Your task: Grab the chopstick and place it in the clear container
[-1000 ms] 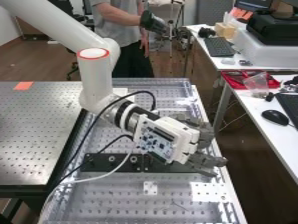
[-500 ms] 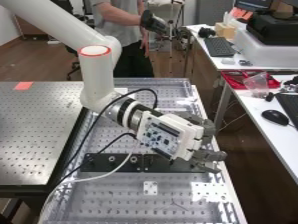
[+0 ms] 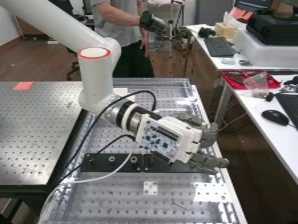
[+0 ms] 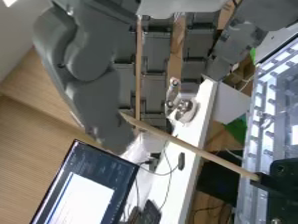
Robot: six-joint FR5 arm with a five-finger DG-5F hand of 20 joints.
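A: While a small white plate lies near the close end of the perforated worktop, what comes just past it?
B: Black bar, set crosswise. A pale cable runs over it.
A: Hand?
B: Hand at the worktop's right edge in the high view, by the bar's right end. Slants right and down. How far open it is, and whether it has hold of anything, I cannot tell.
A: Chopstick?
B: Wrist view. Chopstick lies at a slant, one end overlapping the hand, the other beside black hardware at the worktop. Contact at either end: cannot tell.
A: Farther out, high view?
B: Side worktop, to the right. Black mouse first. Then red tray, a clear bag on it. Dark keyboard beyond, cardboard box past that.
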